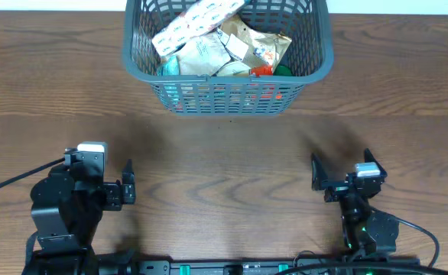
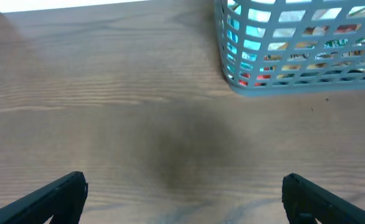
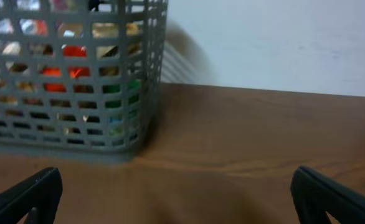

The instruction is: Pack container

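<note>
Slotted grey plastic container (image 1: 224, 95) at the far middle of the wood-grain desk (image 1: 224, 153).
Its rectangular lattice walls and thick rim hold a heap of crinkled packets (image 1: 209, 30). The left gripper (image 2: 184, 183) and right gripper (image 3: 176, 177) are well apart from it, black fingers spread wide, holding nothing.

Container (image 1: 228, 95) of packets (image 1: 209, 30) on table (image 1: 224, 160)

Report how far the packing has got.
Done: packets fill the grey basket. In hand: nothing; the left claw and right claw are both open, empty, apart from the basket. Left: every packet in view is already inside, so packing looks finished.
</note>
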{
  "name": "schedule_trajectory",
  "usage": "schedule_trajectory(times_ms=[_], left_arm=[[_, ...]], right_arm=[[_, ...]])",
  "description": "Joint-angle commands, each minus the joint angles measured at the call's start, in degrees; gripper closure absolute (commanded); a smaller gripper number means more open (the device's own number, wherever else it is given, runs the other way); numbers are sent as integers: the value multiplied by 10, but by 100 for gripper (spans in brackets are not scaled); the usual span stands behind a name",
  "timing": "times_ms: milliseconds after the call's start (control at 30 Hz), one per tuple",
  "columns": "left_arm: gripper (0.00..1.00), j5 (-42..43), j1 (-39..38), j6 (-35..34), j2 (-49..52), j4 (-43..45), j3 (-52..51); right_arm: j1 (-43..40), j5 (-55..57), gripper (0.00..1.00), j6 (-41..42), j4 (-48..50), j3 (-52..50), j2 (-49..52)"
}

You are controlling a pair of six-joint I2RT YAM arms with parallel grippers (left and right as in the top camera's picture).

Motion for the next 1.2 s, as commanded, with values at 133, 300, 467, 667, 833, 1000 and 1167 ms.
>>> schedule_trajectory(times_ms=[133, 300, 467, 667, 833, 1000, 1167], left_arm=[[2, 8, -3, 1, -1, 1, -1], [1, 8, -3, 1, -1, 1, -1], [2, 8, -3, 1, -1, 1, -1], [2, 8, -3, 1, -1, 1, -1], [2, 8, -3, 1, -1, 1, -1], [2, -7, -3, 14, -3, -1, -1], [2, 7, -18, 12, -71, -51, -6]], right_arm=[[5, 13, 1, 28, -3, -2, -4], [5, 13, 1, 28, -3, -2, -4], [5, 13, 1, 28, -3, -2, -4], [5, 13, 1, 28, -3, -2, -4], [5, 13, 1, 28, -3, -2, -4], [5, 13, 1, 28, -3, -2, -4], [5, 13, 1, 28, -3, -2, -4]])
